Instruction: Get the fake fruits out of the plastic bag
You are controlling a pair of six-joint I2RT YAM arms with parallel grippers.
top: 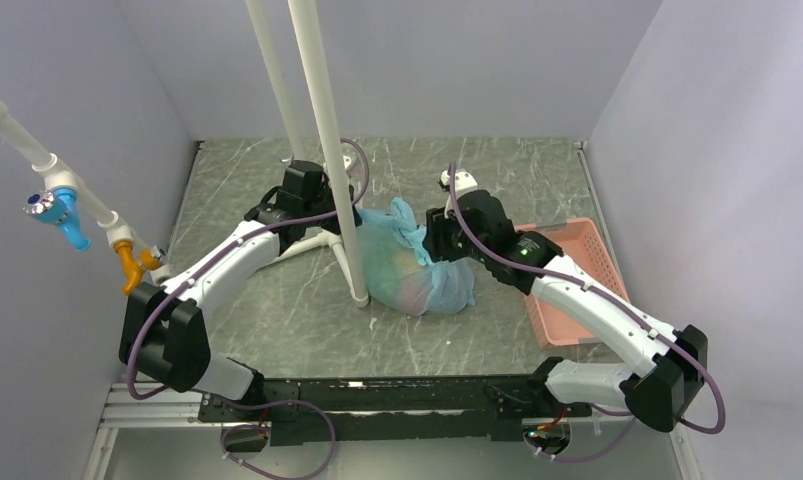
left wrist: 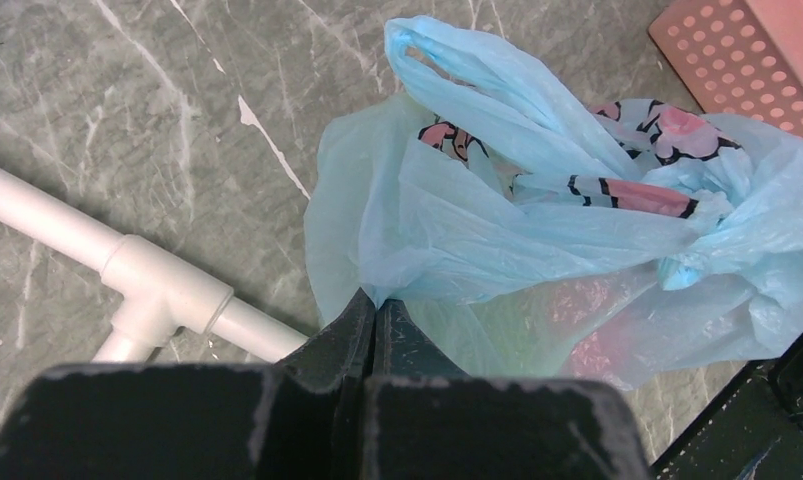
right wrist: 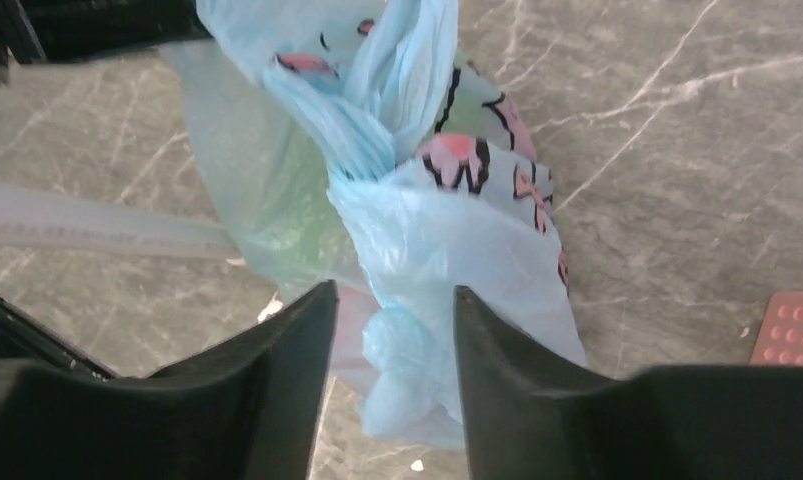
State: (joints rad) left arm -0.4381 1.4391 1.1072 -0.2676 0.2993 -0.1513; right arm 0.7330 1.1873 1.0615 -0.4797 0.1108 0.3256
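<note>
The plastic bag [top: 417, 272], light blue with pink and black print, lies bunched on the table between the two arms. The fake fruits show only as green [left wrist: 507, 340] and red [left wrist: 589, 350] blurs through its film, with a green patch [right wrist: 277, 215] on the other side. My left gripper [left wrist: 377, 300] is shut, with the bag's near edge pinched at its tips; in the top view it [top: 363, 214] sits at the bag's left top, partly behind a white pole. My right gripper [right wrist: 395, 305] is open, its fingers either side of a crumpled fold of the bag [right wrist: 427, 250].
A white pole stand [top: 329, 150] rises just left of the bag, and its base pipe [left wrist: 157, 290] lies on the table by my left gripper. The pink slotted tray [top: 577, 290] sits right of the bag, with its corner [right wrist: 792, 325] near my right gripper. Grey walls close in three sides.
</note>
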